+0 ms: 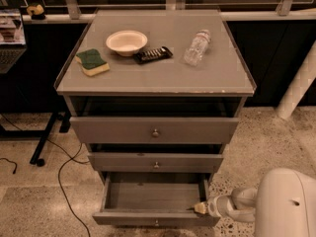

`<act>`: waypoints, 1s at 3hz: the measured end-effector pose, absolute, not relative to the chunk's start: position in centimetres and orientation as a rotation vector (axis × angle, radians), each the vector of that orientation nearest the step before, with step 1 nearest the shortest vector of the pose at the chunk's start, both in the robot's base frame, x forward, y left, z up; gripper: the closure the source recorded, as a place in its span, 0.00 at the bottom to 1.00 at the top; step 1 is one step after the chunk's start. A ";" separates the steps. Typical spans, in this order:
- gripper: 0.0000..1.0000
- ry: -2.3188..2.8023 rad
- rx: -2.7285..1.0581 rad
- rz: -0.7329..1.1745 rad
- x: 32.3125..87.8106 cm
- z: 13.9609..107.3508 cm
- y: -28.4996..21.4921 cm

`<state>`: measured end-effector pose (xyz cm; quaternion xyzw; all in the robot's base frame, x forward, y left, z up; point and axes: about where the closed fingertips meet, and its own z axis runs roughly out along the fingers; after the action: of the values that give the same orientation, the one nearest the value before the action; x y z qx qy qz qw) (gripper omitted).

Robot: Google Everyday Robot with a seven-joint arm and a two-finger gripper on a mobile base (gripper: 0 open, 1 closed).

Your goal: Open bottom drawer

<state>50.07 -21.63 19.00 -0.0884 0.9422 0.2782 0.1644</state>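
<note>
The jaws are low at the right front corner of the bottom drawer (153, 196), at the end of the white arm (237, 206). Their pale tip sits just behind the front panel (123, 218), touching it or very near it. Whether they are open or closed, I cannot tell.

The drawer extends to the left of the jaws and stands well out of the cabinet, under the middle drawer (155, 161), with its grey inside bare. The task looks nearly or fully done.

In my judgement the drawer is stiff, not fragile and fairly light, since nothing lies in it, and it should slide straight on its rails. The knob (156, 223), left of the jaws and a little below them, is the natural place to take hold, but it is small, round metal and probably slippery. Hooking behind the panel's upper edge pulls as well, though a pull from one corner could skew the drawer.
</note>
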 end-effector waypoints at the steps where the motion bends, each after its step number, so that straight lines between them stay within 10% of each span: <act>1: 1.00 2.643 -0.234 0.784 52.4 19.3 -20.5; 3: 1.00 2.665 -0.243 0.794 52.1 18.6 -20.1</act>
<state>52.06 -20.10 18.65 -0.0858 0.9401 0.2801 0.1743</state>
